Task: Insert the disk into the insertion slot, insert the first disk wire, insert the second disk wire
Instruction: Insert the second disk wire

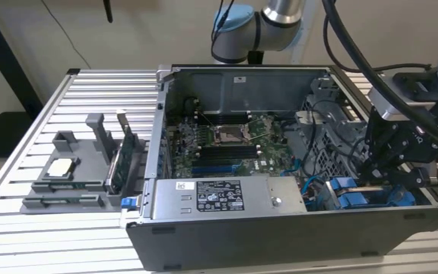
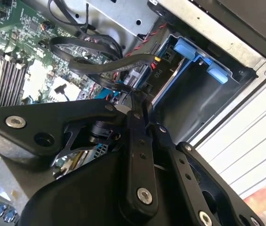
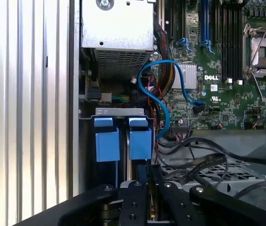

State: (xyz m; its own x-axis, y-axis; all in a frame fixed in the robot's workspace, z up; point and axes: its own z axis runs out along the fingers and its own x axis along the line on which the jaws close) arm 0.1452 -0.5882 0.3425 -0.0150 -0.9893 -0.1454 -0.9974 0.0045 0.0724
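Filling the exterior view's middle, an open computer case (image 1: 280, 240) rests on a ribbed metal table (image 1: 52, 103); beige wall (image 1: 143, 34) behind. The gripper (image 1: 371, 178) hovers lower right over the insertion slot (image 1: 371, 197), nearly closed.

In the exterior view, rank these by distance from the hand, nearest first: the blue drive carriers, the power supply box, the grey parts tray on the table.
1. Blue drive carriers: directly under the hand, in the case's corner at the exterior view's right.
2. Power supply box: along the case's front edge, mid-picture.
3. Parts tray: outside the case, at the exterior view's left.
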